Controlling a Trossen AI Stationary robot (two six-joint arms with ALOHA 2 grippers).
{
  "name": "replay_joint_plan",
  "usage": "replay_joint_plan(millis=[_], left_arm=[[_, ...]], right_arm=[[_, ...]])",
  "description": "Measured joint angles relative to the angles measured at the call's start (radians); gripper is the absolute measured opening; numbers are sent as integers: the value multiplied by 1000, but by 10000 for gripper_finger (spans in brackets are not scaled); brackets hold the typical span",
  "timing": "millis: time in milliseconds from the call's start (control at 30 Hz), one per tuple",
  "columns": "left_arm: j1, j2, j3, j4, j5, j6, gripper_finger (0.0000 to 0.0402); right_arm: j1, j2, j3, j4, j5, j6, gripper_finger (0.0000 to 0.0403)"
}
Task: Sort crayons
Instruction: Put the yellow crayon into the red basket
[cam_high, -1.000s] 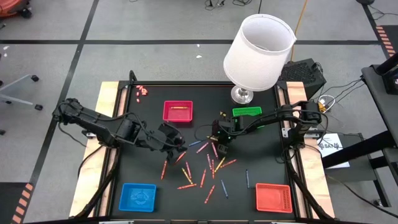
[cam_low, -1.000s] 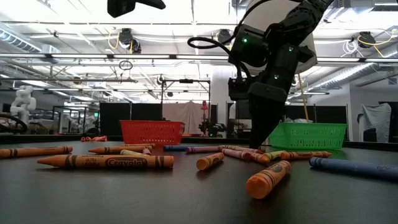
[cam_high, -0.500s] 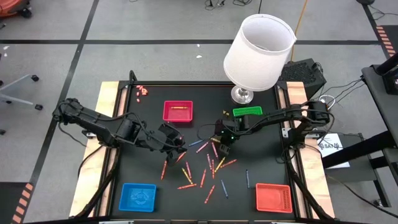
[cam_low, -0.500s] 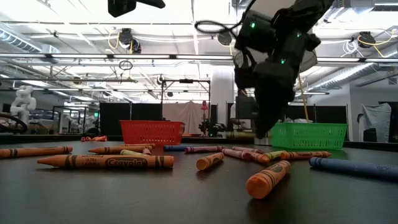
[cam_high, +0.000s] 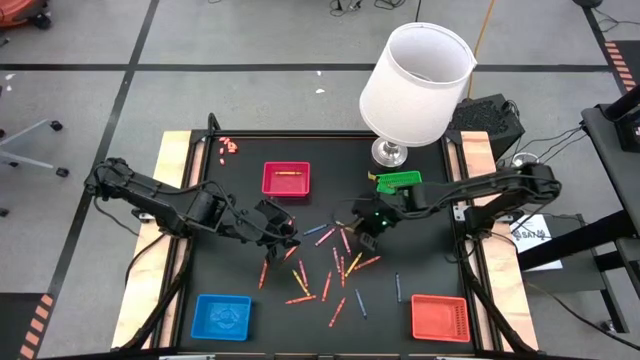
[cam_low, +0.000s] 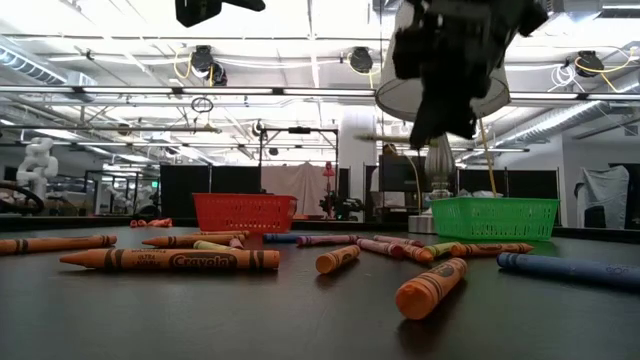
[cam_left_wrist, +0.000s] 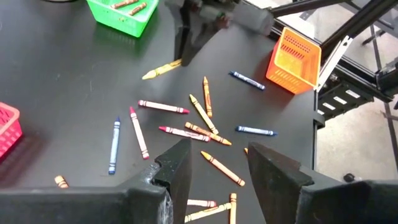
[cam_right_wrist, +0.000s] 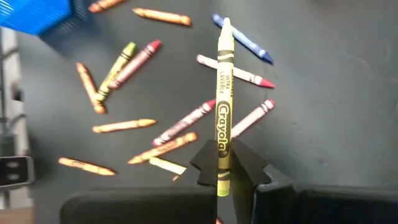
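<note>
Pinching a yellow crayon (cam_right_wrist: 222, 106), the right end effector (cam_right_wrist: 224, 169) is closed.

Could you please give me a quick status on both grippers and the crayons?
Right gripper shut on yellow crayon, lifted over the scattered crayons. Left gripper open, hovering. Nothing in the way.

Bench (cam_high: 420, 270) middle: loose crayons (cam_high: 330, 270) scattered.
Back: one tray (cam_high: 286, 178) left of the lamp (cam_high: 415, 75); another tray (cam_high: 398, 181) at its base.
Front corners: tray (cam_high: 222, 316) left, tray (cam_high: 440, 317) right.
</note>
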Motion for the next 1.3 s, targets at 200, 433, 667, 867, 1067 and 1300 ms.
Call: replay_joint_plan(millis=[200,433,667,867,1067,1300], left_arm=[[0,0,0,0,0,2,160],[0,0,0,2,0,17,160],[0,-6,0,11,0,22,160],[0,-6,0,11,0,22,160],[0,-6,0,10,0,22,160],[0,-6,0,9,-1,22,160]], right_arm=[[35,-69,0,21,3,60,0],[51,-140,0,115,8,78,0],[51,-208,2,221,52,58,0],[51,-259,2,281,83,33,0],[51,-301,2,292,84,28,0],[51,-342,2,328,83,9,0]])
